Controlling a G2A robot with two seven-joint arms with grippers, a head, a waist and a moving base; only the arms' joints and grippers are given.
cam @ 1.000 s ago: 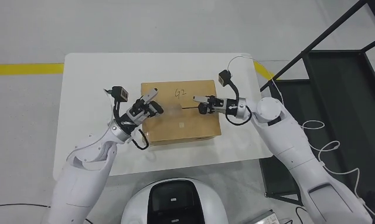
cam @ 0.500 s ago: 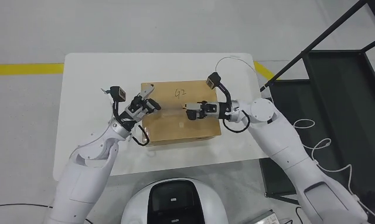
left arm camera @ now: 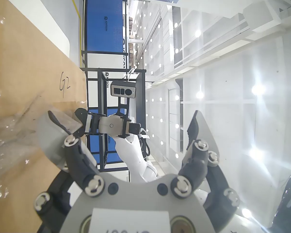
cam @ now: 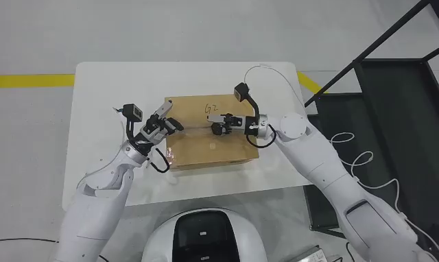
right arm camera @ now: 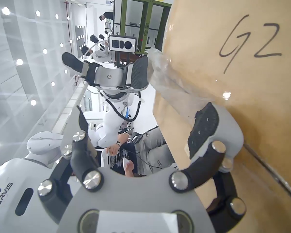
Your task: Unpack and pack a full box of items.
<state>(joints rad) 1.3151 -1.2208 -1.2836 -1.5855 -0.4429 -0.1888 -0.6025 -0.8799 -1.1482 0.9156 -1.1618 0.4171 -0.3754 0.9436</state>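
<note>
A closed cardboard box (cam: 212, 144) sits near the middle of the white worktop (cam: 103, 84). Its long sides run across the robot's front, and there is a handwritten mark on the far half of the lid. A strip of clear tape (right arm camera: 174, 83) runs along the lid's centre seam. Between the two arms it is lifted and crumpled (glossy and wrinkled rather than flat), and its loose end reaches the lid's left edge.

The left end effector (cam: 167, 123) is at the box's left edge, at the level of the seam. Its fingers are spread wide and grip nothing. One finger (left arm camera: 51, 134) lies against the loose end of the tape at the lid's edge. The other stands off the box in the air.

The right end effector (cam: 217, 124) is over the middle of the lid, just on the robot's side of the mark. It too is spread wide with nothing between its fingers. One pad (right arm camera: 205, 122) rests on the tape where it meets the cardboard, and the other finger stands clear of the surface. Beyond that pad the seam shows as a dark line in the lid.

The two end effectors face each other along the seam, apart, with the lifted tape stretched between them.

A dark metal rack (cam: 384, 90) stands just beside the worktop on the robot's right. A yellow line (cam: 34, 79) crosses the floor on the left.
</note>
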